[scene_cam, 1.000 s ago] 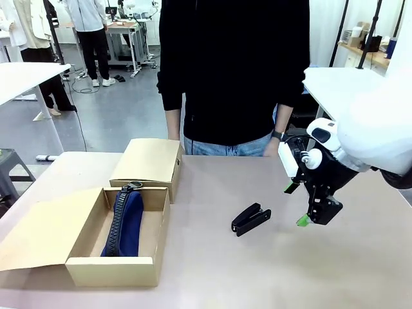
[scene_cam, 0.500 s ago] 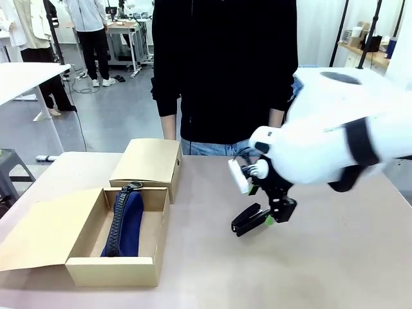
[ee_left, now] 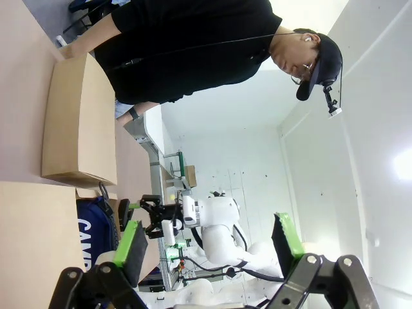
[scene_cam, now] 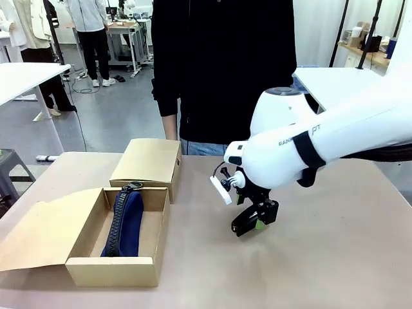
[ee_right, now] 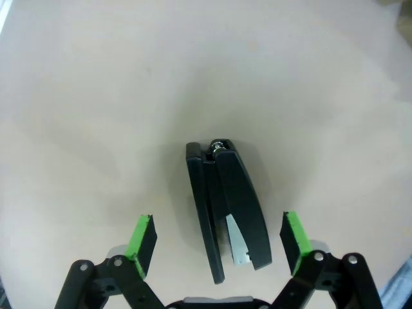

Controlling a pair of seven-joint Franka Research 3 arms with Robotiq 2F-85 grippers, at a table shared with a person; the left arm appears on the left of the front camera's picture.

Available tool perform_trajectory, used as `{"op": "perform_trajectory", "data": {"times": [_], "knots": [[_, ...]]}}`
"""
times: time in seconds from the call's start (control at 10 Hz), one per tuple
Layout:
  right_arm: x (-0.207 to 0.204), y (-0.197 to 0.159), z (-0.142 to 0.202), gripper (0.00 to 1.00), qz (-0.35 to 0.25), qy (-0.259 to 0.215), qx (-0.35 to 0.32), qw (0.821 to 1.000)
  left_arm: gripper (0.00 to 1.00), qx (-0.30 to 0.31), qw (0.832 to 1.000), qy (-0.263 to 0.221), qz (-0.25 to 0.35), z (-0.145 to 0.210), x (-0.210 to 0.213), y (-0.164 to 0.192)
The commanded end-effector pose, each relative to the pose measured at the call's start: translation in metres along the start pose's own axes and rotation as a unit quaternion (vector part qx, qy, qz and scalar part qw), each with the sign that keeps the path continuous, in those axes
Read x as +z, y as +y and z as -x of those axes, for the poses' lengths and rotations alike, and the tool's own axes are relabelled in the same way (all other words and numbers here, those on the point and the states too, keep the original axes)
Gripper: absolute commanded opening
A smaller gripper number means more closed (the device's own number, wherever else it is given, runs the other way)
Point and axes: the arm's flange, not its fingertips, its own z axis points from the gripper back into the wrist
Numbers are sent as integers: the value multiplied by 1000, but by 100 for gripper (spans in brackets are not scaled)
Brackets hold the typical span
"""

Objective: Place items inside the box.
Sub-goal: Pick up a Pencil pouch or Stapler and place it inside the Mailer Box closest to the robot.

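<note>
The right tool (scene_cam: pixel 260 221) hangs directly over the black stapler (scene_cam: pixel 243 224), its green pads spread wide. In the right wrist view the stapler (ee_right: pixel 228 212) lies on the tan surface (ee_right: pixel 96 96) between the two pads (ee_right: pixel 143 241), apart from both. Its long axis runs crosswise to the line joining them, so the pads face its long sides. The hinged end points away from the tool's base, and the slightly open mouth lies close under it. A straight drop and squeeze should, I judge, take it across its narrow width.

The right arm is much the nearer. The left tool (ee_left: pixel 209 239), also spread and holding nothing, sits well off to the side, seen against the room.

From the right tool, the long cardboard box (scene_cam: pixel 112 270) lies well apart toward the robot's left, flap open. A navy pencil case (scene_cam: pixel 125 222) already rests inside it. The smaller closed box (scene_cam: pixel 148 161) stands just beyond it, and the person (scene_cam: pixel 225 64) waits at the far edge.

The left wrist view catches white letters "CAMP" on the case (ee_left: pixel 84 238). The print on the right arm is small but partly readable.
</note>
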Motion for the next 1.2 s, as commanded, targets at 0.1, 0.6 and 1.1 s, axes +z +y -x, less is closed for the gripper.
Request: {"op": "perform_trajectory", "data": {"times": [0.1,0.6,1.1], "knots": [[-19,-11,-1,100,-26,32,-16,999,100,-11,1000,1,7,3,0,0],[-20,-8,3,41,-39,14,-26,999,100,-11,1000,1,7,3,0,0],[-18,-4,1,3,-36,24,-34,998,100,-11,1000,1,7,3,0,0]]}}
